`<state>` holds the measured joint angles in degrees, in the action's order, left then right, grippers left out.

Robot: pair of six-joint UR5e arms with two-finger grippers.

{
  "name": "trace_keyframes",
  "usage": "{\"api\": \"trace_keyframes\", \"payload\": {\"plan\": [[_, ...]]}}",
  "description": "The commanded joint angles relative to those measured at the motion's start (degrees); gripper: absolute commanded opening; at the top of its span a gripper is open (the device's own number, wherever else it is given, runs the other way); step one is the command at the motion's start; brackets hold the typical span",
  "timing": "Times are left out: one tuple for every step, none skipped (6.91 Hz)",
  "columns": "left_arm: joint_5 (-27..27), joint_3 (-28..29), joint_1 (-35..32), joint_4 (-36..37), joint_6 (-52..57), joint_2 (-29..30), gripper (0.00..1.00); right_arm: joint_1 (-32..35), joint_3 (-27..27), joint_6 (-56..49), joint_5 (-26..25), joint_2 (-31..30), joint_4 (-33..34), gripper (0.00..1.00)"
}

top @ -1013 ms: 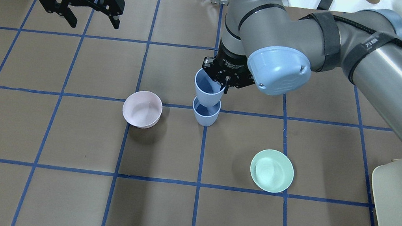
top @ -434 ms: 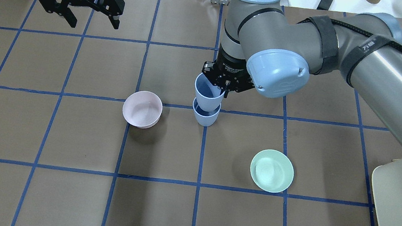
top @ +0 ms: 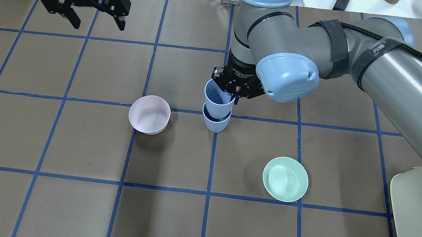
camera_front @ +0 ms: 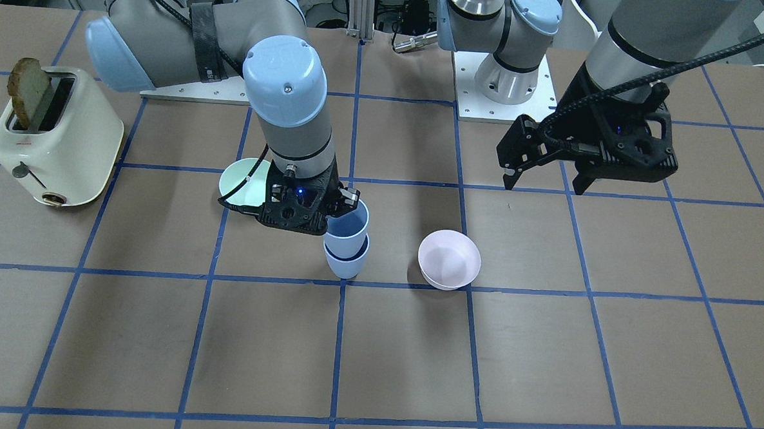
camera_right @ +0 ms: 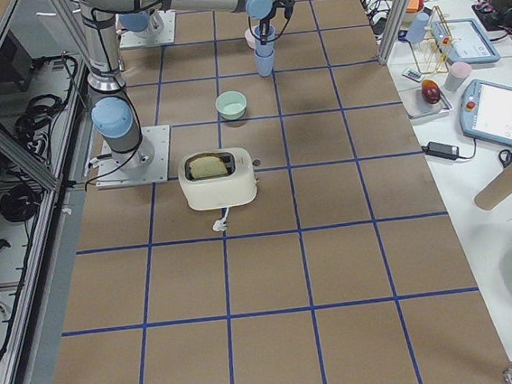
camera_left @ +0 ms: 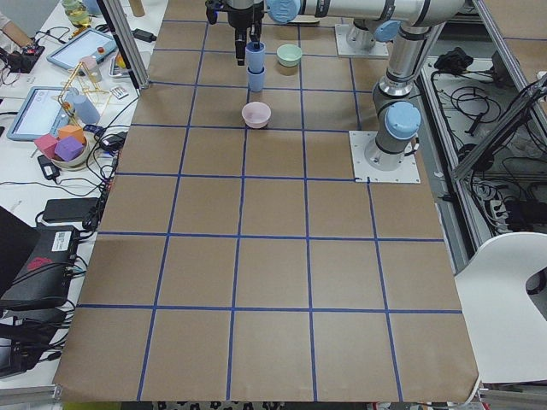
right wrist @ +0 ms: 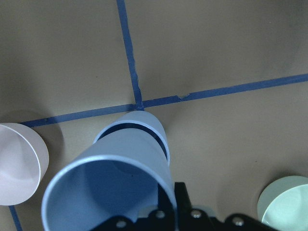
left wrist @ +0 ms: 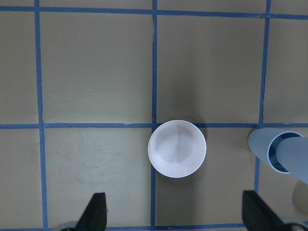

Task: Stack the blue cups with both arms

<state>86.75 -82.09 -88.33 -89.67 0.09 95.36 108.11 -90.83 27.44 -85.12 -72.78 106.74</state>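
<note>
While the right jaws pinch the upper cup (top: 218,97) to seat it in the lower cup (top: 215,124), the left jaws hang spread, clear at 10 o'clock.

R gripper (top: 235,95) points straight down at table centre, apparently clamped on upper blue cup (top: 217,102) rim; fingertips mostly hidden. L gripper (top: 98,25) hangs raised, well apart, jaws wide.

You see a pink bowl (top: 149,114) and mint-green bowl (top: 285,179) well apart on the taped table (top: 56,204); toaster (camera_front: 69,152) holds bread (camera_front: 29,88).
</note>
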Motion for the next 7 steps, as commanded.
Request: {"api": "trace_keyframes", "payload": {"plan": [[0.0,0.0,0.0,-0.07,0.0,0.0,1.0,0.0,0.3,0.16,-0.22,-0.34,0.66,1.0],[0.0,0.0,0.0,-0.07,0.0,0.0,1.0,-0.09,0.74,0.07,-0.65,-1.22,0.58,1.0],[0.0,0.0,0.0,-0.07,0.0,0.0,1.0,-0.09,1.01,-0.1,-0.83,-2.44,0.14,1.0],[0.0,0.0,0.0,-0.07,0.0,0.0,1.0,-1.22,1.09,-0.8,-0.92,-3.85,0.14,1.0],[0.0,0.0,0.0,0.02,0.0,0.0,1.0,-2.19,0.49,-3.33,-1.44,-5.86,-0.03,1.0],[0.09,0.0,0.0,-0.07,0.0,0.0,1.0,-5.5,0.48,-7.8,-1.88,-7.02,-1.69,1.0],[0.09,0.0,0.0,-0.07,0.0,0.0,1.0,-8.84,0.31,-16.28,-2.15,-9.2,-5.36,1.0]]}}
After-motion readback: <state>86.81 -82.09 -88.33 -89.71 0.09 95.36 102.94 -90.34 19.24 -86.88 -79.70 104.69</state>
